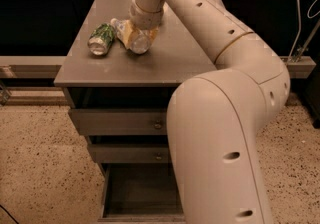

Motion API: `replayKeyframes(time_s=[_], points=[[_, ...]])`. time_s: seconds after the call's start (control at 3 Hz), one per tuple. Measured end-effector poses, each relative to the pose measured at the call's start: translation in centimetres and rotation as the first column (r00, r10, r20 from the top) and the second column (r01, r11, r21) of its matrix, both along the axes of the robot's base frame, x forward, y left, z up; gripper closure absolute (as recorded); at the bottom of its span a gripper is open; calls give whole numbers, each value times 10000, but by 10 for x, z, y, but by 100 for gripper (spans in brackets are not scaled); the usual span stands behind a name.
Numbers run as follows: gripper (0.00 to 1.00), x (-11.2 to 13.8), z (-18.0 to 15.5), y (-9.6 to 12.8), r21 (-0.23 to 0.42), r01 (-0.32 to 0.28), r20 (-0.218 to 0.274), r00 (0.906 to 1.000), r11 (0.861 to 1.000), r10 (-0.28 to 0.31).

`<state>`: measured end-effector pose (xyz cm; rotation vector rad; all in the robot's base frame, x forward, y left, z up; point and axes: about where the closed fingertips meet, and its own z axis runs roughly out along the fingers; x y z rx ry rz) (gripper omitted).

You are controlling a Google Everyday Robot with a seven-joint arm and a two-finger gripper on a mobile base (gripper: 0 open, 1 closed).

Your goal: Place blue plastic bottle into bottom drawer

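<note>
The claw (137, 35) is sitting over the blue plastic bottle (140, 44) lying on the tabletop (172, 60); whether it is gripping, I cannot tell. A green can (101, 38) is lying at its nine o'clock. The arm (220, 133) is hiding part of the open bottom drawer (140, 188).
</note>
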<state>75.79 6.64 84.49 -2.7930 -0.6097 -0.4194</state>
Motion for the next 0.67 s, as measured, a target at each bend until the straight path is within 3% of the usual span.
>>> replayKeyframes(time_s=[0.33,0.67], points=[[83,-2,10,5,1039,-305,110,9995,9941,295],[100,-13,35,-12,1576,397,272,9986,9867,-446]])
